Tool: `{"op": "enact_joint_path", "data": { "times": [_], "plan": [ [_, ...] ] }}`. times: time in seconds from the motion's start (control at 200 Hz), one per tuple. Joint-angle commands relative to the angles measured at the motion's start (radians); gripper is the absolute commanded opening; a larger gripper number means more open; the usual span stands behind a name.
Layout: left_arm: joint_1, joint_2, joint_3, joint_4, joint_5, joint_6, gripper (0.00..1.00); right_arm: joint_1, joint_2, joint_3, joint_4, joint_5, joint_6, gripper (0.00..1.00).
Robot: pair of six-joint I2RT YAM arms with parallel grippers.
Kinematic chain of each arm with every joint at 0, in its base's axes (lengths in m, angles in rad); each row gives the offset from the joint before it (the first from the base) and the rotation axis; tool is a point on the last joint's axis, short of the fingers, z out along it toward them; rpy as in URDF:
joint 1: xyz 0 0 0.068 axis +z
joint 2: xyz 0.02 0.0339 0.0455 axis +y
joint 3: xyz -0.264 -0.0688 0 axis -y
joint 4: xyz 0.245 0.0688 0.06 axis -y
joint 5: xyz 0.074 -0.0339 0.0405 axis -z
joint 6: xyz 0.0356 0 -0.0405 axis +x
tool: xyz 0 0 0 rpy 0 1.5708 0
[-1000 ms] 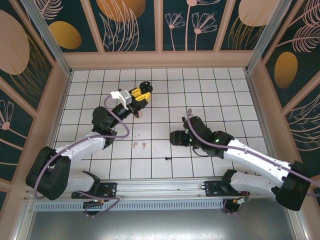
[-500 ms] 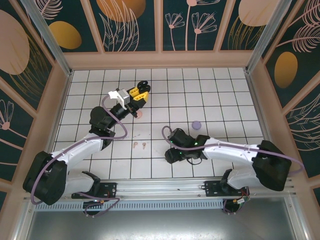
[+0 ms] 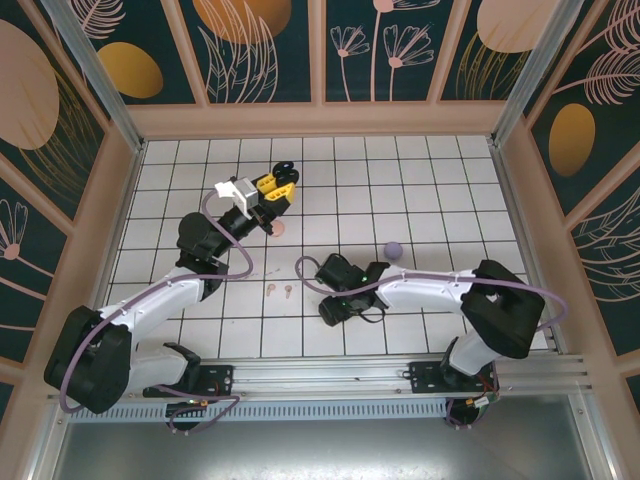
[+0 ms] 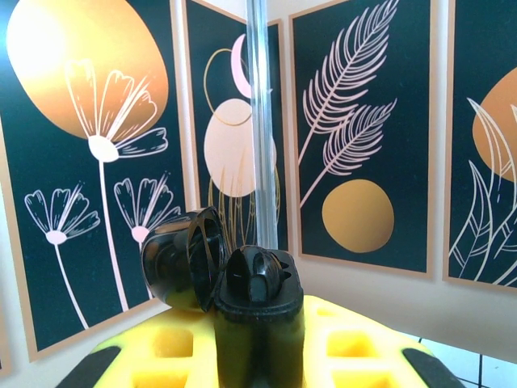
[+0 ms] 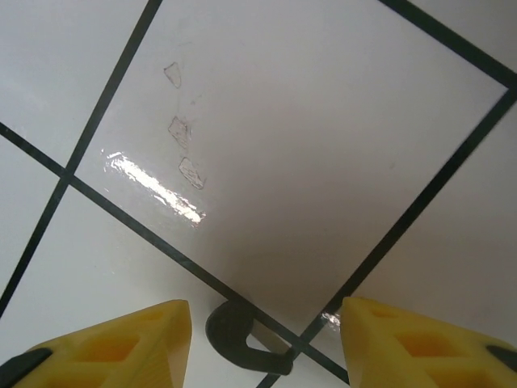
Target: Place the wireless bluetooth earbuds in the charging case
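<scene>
Black earbud (image 5: 239, 333) on tile (image 5: 323, 153), hand (image 5: 265, 322) parted

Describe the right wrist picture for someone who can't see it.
A small dark earbud lies on white tiles between the yellow fingers of the right tool, which stand apart on either side, not touching it.

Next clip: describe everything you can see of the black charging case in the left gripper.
The black charging case looks like glossy moulded plastic. Its body stands upright, clamped between the left gripper's yellow fingers. Its round lid is hinged open and tilted to the left. The open top shows rounded hollows; whether an earbud sits inside cannot be told. It appears lifted off the tiled table.
</scene>
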Motion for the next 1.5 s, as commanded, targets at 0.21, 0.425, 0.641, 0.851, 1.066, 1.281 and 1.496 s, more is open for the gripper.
{"op": "enact_joint_path", "data": {
  "times": [0.21, 0.425, 0.641, 0.851, 1.066, 1.281, 1.496],
  "plan": [
    [0.011, -0.025, -0.002, 0.008, -0.015, 0.021, 0.00, 0.020, 0.064, 0.053, -0.064, -0.015, -0.061, 0.43],
    [0.013, -0.021, -0.002, 0.011, -0.015, 0.016, 0.00, 0.023, 0.068, 0.047, -0.071, -0.010, -0.056, 0.42],
    [0.013, -0.019, -0.001, 0.012, -0.015, 0.013, 0.00, 0.026, 0.074, 0.037, -0.061, -0.007, -0.050, 0.34],
    [0.013, -0.025, -0.002, 0.012, -0.018, 0.010, 0.00, 0.026, 0.072, 0.025, -0.046, 0.025, -0.020, 0.21],
    [0.013, -0.019, -0.004, 0.016, -0.016, 0.002, 0.00, 0.016, 0.047, 0.031, -0.026, 0.114, 0.083, 0.14],
    [0.013, -0.016, -0.005, 0.016, -0.014, 0.001, 0.00, -0.013, -0.040, 0.021, 0.008, 0.157, 0.161, 0.14],
    [0.013, -0.007, -0.007, 0.018, 0.000, -0.001, 0.00, -0.079, -0.180, 0.014, 0.053, 0.225, 0.227, 0.14]
  ]
}}
